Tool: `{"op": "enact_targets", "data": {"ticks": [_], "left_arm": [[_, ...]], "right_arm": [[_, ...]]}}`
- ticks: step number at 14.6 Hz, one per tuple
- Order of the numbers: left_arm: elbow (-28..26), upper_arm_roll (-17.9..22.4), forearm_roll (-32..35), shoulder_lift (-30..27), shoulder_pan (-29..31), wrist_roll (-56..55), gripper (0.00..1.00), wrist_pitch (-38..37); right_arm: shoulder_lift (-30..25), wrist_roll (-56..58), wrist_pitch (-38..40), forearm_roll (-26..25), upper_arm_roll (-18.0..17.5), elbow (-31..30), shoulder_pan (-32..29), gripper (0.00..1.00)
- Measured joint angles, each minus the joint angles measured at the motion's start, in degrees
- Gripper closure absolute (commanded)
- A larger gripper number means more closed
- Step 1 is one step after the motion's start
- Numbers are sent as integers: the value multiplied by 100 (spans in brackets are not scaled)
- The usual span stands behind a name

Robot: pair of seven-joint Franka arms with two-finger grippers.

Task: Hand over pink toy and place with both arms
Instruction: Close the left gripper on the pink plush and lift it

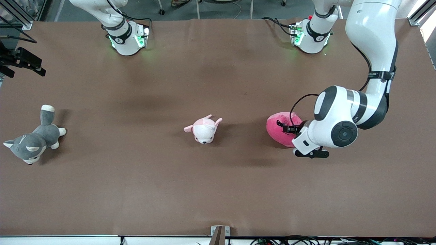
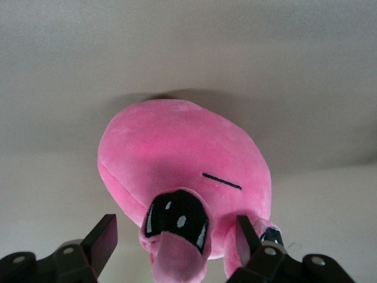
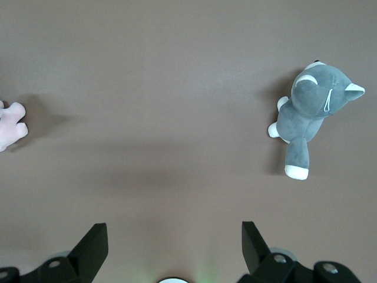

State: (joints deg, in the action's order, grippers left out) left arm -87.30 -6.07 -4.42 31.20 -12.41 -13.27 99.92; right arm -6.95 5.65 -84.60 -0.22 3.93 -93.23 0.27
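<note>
The pink toy (image 1: 278, 132) lies on the brown table toward the left arm's end; the left wrist view shows it close up (image 2: 177, 153) with a black eye and a thin mouth line. My left gripper (image 1: 288, 128) is down at the toy. Its fingers (image 2: 103, 239) are open and straddle the part with the eye and snout, without squeezing it. My right gripper (image 3: 174, 233) is open and empty, high over the table near its own base. It is partly out of the front view.
A pale pink-and-white puppy plush (image 1: 203, 128) lies mid-table; its paw shows in the right wrist view (image 3: 10, 125). A grey-and-white husky plush (image 1: 32, 141) lies at the right arm's end, also seen in the right wrist view (image 3: 312, 112). Both arm bases stand along the table edge farthest from the front camera.
</note>
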Motion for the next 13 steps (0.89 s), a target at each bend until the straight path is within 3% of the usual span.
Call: {"op": "enact_targets", "data": {"ticks": [11, 13], "left_arm": [[-12, -16, 0, -106, -25, 0, 95, -256], [-2, -16, 0, -163, -21, -1, 99, -256]], "right_arm": [[0, 0, 1, 0, 11, 1, 0, 0], [-1, 0, -5, -3, 16, 10, -1, 0]]}}
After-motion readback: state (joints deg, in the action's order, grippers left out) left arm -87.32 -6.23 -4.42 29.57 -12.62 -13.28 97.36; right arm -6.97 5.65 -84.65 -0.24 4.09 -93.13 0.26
